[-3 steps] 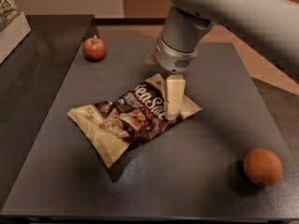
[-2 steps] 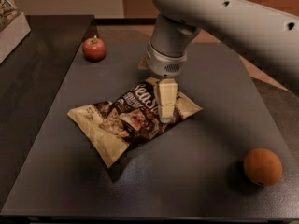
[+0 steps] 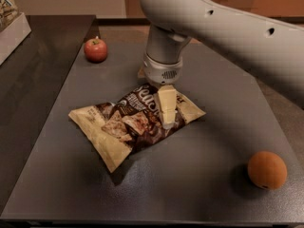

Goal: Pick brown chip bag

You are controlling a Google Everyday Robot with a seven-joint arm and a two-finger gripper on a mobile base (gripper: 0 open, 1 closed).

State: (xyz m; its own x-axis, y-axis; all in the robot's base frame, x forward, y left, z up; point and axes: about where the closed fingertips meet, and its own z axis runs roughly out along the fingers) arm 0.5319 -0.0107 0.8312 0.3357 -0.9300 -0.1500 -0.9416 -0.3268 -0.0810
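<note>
The brown chip bag (image 3: pixel 124 126) lies flat on the grey table (image 3: pixel 190 189), near its middle. It has a dark brown centre with pictured chips and cream ends. My gripper (image 3: pixel 167 114) hangs from the white arm (image 3: pixel 223 27) and points straight down over the bag's right part, at or just above its surface. It covers part of the white lettering.
A red apple (image 3: pixel 95 50) sits at the table's back left. An orange (image 3: pixel 267 169) sits at the front right. A white box (image 3: pixel 13 30) stands on the dark counter at the far left.
The arm has swung left, and the gripper has moved left and down over the bag's right part. The bag, apple and orange have not moved.
</note>
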